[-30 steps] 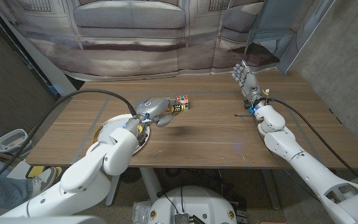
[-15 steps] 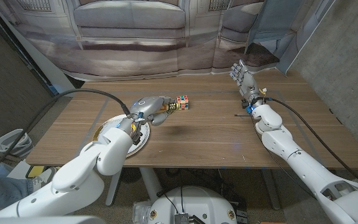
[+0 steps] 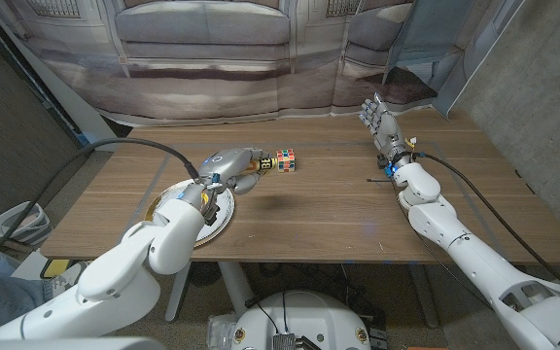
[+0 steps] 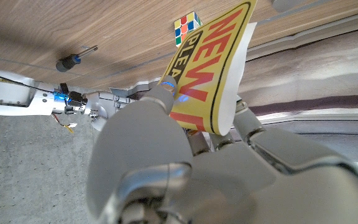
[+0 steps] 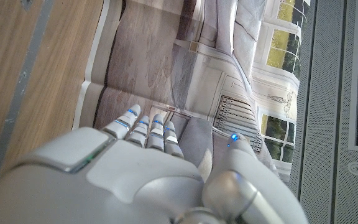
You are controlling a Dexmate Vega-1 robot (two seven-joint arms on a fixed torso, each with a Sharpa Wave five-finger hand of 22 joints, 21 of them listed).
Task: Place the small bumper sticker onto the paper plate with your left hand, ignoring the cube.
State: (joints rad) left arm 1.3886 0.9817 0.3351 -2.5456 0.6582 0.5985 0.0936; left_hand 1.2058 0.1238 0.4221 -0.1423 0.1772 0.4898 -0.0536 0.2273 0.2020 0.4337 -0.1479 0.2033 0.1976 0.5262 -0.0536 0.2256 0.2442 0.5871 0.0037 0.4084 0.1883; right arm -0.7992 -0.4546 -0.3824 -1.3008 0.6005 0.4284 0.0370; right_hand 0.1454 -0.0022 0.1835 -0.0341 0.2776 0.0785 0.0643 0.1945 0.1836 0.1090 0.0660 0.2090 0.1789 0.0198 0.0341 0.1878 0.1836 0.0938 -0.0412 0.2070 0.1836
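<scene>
Holding the small bumper sticker [image 4: 213,68] in your left hand [image 3: 231,167], you have it pinched between thumb and fingers [image 4: 160,96], just left of centre in the head view. The sticker is a glossy yellow strip with a thin black border, red block letters and a black band with yellow lettering; its white backing shows along one curled edge, and it bows slightly where the fingers clamp it. In the head view only its yellow tip pokes out of the hand toward the cube [image 3: 285,160], a small puzzle cube with multicoloured square tiles lying just beside the fingers on the bench [image 3: 338,209].

The bench is brown wood with a long straight grain and a matt finish. The paper plate [image 3: 168,199] is round, white and thin with a yellowish rim, sitting left of centre, partly covered by your left forearm; the hand hangs over its far right edge.

Your right hand [image 3: 379,122] is at the upper right of the head view, near the bench's far edge, held level and pointing forward with fingers [image 5: 143,127] straight, slightly apart and holding nothing. A small dark-handled screwdriver [image 4: 73,60] lies on the wood near that arm.
</scene>
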